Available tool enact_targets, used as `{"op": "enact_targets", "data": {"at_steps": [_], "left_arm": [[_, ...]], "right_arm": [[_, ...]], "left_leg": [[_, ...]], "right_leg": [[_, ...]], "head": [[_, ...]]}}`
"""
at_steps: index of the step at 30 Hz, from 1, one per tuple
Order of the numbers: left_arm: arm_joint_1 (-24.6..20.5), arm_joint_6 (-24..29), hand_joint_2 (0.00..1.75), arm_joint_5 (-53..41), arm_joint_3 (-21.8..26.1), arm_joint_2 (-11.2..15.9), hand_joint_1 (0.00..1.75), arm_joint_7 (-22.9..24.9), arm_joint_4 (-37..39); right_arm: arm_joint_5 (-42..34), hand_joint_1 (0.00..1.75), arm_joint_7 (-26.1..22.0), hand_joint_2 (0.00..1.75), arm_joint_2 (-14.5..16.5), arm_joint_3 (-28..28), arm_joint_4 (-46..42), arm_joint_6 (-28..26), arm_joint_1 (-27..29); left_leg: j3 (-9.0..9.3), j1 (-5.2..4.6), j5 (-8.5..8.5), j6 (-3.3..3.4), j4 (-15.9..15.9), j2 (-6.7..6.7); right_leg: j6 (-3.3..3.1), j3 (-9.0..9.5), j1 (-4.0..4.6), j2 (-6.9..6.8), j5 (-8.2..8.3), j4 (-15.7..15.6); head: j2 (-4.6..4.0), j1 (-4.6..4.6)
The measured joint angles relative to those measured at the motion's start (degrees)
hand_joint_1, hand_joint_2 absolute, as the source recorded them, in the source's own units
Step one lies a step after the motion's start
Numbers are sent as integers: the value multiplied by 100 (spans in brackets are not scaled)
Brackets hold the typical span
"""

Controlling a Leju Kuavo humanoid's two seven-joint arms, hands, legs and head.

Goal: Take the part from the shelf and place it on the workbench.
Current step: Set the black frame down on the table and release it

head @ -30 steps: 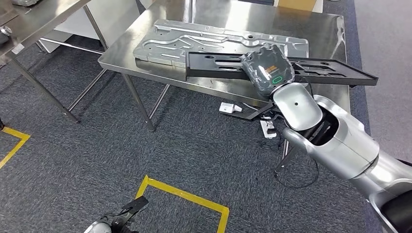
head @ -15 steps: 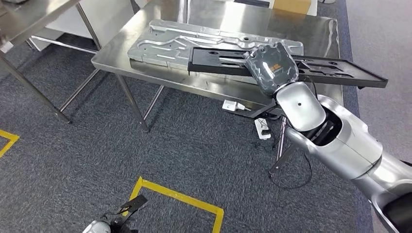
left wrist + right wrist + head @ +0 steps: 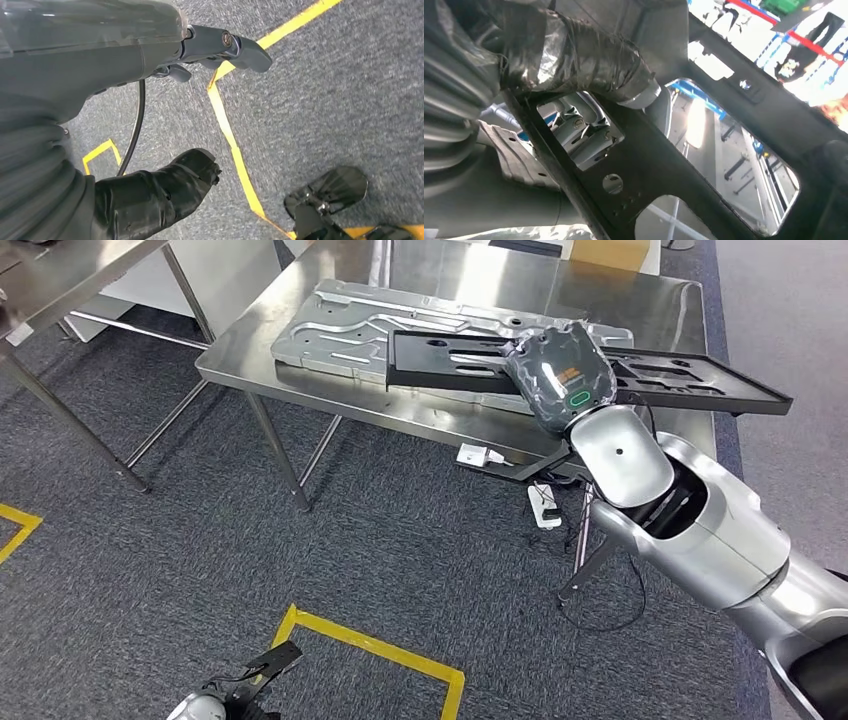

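My right hand (image 3: 560,378) grips a long flat black part (image 3: 455,358) with cut-outs, held level just above the steel workbench (image 3: 450,280). The part's left end lies over a silver stamped metal panel (image 3: 340,325) on the bench, and its right end (image 3: 730,388) sticks out past the bench's edge. In the right wrist view the thumb (image 3: 589,55) presses on the black part (image 3: 659,165), with the ceiling and room showing through its openings. My left hand (image 3: 240,690) hangs low over the carpet; in the left wrist view its fingers (image 3: 220,47) are apart and hold nothing.
A second steel table (image 3: 70,280) stands at the upper left. Yellow tape lines (image 3: 380,645) mark the grey carpet. A white power strip (image 3: 480,455) and cables lie on the floor under the workbench. Bench legs (image 3: 275,455) stand ahead.
The camera has shifted slightly. My right hand still holds the black part over the workbench and the silver panel. The left hand still hangs low.
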Motion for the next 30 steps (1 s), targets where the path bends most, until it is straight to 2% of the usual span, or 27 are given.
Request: {"op": "enact_targets", "data": {"at_steps": [2, 3, 4, 6, 7, 8, 9, 11, 12, 13, 14, 16, 18, 19, 20, 22, 23, 24, 25, 27, 28, 29, 30], "left_arm": [[1, -2, 175, 3, 0, -2, 0, 1, 5], [-1, -3, 175, 4, 0, -3, 0, 0, 5], [-3, -4, 175, 4, 0, -5, 0, 0, 5], [2, -7, 175, 5, 0, -5, 0, 0, 9], [8, -7, 175, 5, 0, -5, 0, 0, 12], [14, -8, 175, 5, 0, -4, 0, 1, 16], [16, -8, 175, 4, 0, -4, 0, 1, 19], [13, -1, 175, 3, 0, -4, 0, 1, 21], [8, 5, 175, 3, 0, -5, 0, 1, 21], [3, 14, 175, 3, 0, -5, 0, 2, 21], [2, 26, 175, 3, 0, -6, 0, 3, 21], [8, 54, 175, 3, -1, -9, 0, 7, 25], [12, 105, 175, 4, -1, -26, 0, 4, 28], [12, 136, 175, 8, -2, -42, 0, -3, 30], [19, 173, 175, 18, -2, -58, 0, -15, 38], [54, 234, 175, 43, -2, -90, 0, -48, 73], [78, 258, 175, 54, -2, -106, 0, -67, 98], [101, 275, 175, 58, -2, -121, 0, -83, 120], [120, 290, 175, 61, -2, -138, 0, -99, 140], [145, 325, 175, 67, -2, -178, 0, -124, 173], [153, 348, 175, 76, -2, -200, 0, -144, 201], [164, 375, 175, 85, -2, -219, 0, -168, 237], [182, 404, 175, 93, -2, -234, 0, -196, 285]], "right_arm": [[-2, 175, -3, 175, -4, -1, -6, 22, -1], [-5, 175, -7, 175, -4, -1, -9, 29, -6], [-10, 175, -11, 175, -4, -1, -13, 34, -12], [-19, 175, -25, 175, -5, -1, -15, 39, -22], [-22, 175, -33, 175, -5, -1, -15, 41, -19], [-24, 175, -41, 175, -5, -1, -15, 42, -15], [-25, 175, -44, 175, -5, -1, -15, 41, -12], [-13, 175, -11, 175, -5, -1, -15, 34, -10], [2, 175, 19, 175, -5, -3, -15, 27, -12], [19, 175, 53, 175, -6, -7, -14, 19, -13], [42, 175, 85, 175, -7, -14, -13, 3, -11], [98, 175, 130, 175, -8, -31, -12, -48, -1], [161, 175, 142, 175, -16, -49, -14, -120, 24], [192, 175, 133, 175, -25, -66, -16, -162, 38], [233, 175, 122, 175, -35, -89, -20, -213, 61], [319, 175, 107, 175, -50, -137, -26, -298, 126], [355, 175, 104, 175, -56, -152, -28, -323, 172], [380, 175, 104, 175, -61, -159, -28, -335, 217], [400, 175, 104, 175, -64, -163, -29, -343, 257], [437, 175, 90, 175, -68, -176, -46, -347, 305], [466, 175, 73, 175, -68, -185, -64, -347, 319], [499, 175, 52, 175, -67, -192, -88, -346, 334], [535, 175, 38, 175, -67, -196, -109, -345, 361]], "left_leg": [[-19, 2, -39, -49, 35, 0], [-67, 5, -125, -77, 155, 1], [-170, 14, -267, -108, 392, 2], [-495, 36, -605, -158, 1114, 4], [-651, 47, -705, -176, 1428, 5], [-730, 56, -708, -188, 1571, 6], [-705, 65, -610, -194, 1502, 7], [-369, 83, -247, -195, 797, 10], [-180, 75, -122, -188, 434, 5], [-47, 69, -50, -167, 172, -2], [9, 56, -46, -142, 58, -9], [14, 36, -46, -72, 42, -16], [31, 40, -23, 8, 4, -11], [40, 47, -10, 47, -19, -9], [47, 51, -4, 78, -34, -8], [48, 42, -10, 108, -35, -8], [50, 36, -14, 114, -33, -8], [53, 32, -19, 116, -31, -8], [59, 30, -23, 116, -27, -10], [73, 28, -37, 106, -21, -15], [70, 17, -42, 90, -14, -18], [64, 14, -41, 68, -16, -19], [56, 10, -44, 45, -16, -18]], "right_leg": [[-43, 24, -35, 0, 26, -34], [-70, 43, -52, -4, 37, -56], [-96, 62, -66, -9, 45, -75], [-122, 69, -66, -12, 42, -74], [-125, 68, -67, -10, 38, -68], [-125, 67, -70, -7, 33, -60], [-120, 68, -76, -3, 25, -49], [-85, 78, -92, 4, -3, -22], [-58, 75, -90, 8, -19, -7], [-29, 70, -86, 12, -31, 5], [0, 62, -78, 15, -34, 9], [55, 58, -76, 21, -25, -9], [114, 14, -92, 10, -110, 80], [135, -65, -96, 2, -228, 255], [149, -207, -99, -7, -399, 557], [161, -568, -94, -10, -712, 1289], [162, -701, -93, -11, -767, 1537], [157, -751, -93, -11, -727, 1602], [143, -683, -92, -12, -572, 1427], [87, -327, -76, -14, -168, 662], [57, -143, -60, -17, -27, 288], [35, -30, -39, -18, 31, 67], [25, 16, -25, -17, 26, -27]], "head": [[0, -1], [0, -8], [0, -13], [0, -25], [0, -25], [0, -25], [0, -25], [0, -24], [0, -27], [0, -26], [0, -27], [0, -27], [0, -23], [0, -17], [0, -11], [0, -9], [0, -9], [0, -9], [0, -8], [0, -8], [0, -8], [0, -10], [0, -12]]}}
